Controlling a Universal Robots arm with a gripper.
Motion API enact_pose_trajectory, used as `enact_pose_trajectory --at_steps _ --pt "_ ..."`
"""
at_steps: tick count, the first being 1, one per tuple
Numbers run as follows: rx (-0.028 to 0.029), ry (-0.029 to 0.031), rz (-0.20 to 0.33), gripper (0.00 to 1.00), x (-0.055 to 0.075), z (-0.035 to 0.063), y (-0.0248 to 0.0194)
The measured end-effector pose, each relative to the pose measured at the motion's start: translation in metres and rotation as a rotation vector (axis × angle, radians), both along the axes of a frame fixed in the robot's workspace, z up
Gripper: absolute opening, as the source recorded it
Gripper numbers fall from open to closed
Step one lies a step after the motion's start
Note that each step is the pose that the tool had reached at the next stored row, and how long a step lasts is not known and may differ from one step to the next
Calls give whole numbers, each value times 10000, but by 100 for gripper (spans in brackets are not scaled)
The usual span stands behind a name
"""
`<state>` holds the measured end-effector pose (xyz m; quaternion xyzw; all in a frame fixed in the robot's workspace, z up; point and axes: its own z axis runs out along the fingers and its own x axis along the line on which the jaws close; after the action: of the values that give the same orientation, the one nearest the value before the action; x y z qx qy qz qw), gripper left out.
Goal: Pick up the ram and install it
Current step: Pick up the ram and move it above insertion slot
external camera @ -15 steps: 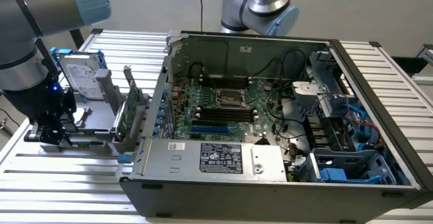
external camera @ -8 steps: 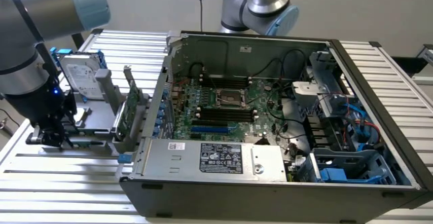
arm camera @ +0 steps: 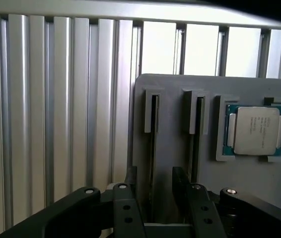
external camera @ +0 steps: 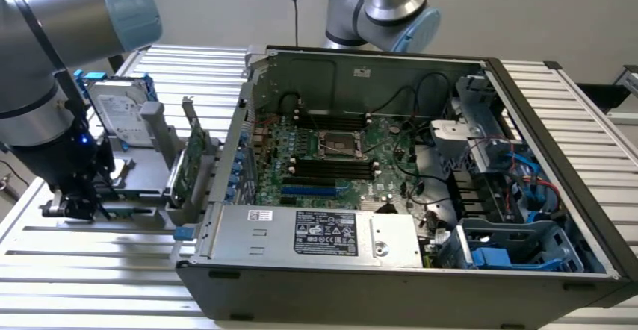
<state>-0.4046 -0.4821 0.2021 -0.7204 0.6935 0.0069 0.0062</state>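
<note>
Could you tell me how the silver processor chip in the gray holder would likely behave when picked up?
The processor chip looks flat and rigid, so it probably won't flex or roll. Its smooth metal lid may be slippery. Sitting recessed in the gray holder, its edges seem hard to grip.

The ram (arm camera: 154, 134) stands on its long edge in a narrow slot of a grey holder (arm camera: 173, 99), which lies on the ribbed metal worktop (arm camera: 56, 124). In the wrist view it is seen edge-on, so it shows only as a thin dark strip; its face and its chips cannot be made out. It sits straight in the slot, not tilted. At one end of it is the hand (arm camera: 154, 174), with one finger on each side and a small gap between each finger and the ram.
</note>
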Motion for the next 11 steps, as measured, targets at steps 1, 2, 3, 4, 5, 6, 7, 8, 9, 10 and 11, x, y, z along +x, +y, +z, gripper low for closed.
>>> enact_pose_trajectory --at_steps 1,2,3,4,5,6,7,8,9,10,11 --pt "3 0 0 42 0 -4 -1" --pt "6 1 -1 42 -1 -7 -1" --pt "10 1 0 40 0 -10 -2" --pt "13 2 0 40 0 -11 -2" --pt "17 2 0 40 0 -13 -3" --pt "21 1 0 33 -1 -16 -3" --pt "23 2 0 33 -1 -19 -3" --pt "25 1 0 33 -1 -23 -4" --pt "27 1 0 33 0 -27 -4" --pt "29 1 0 33 0 -30 -4" --pt "34 1 0 33 0 -32 -5"
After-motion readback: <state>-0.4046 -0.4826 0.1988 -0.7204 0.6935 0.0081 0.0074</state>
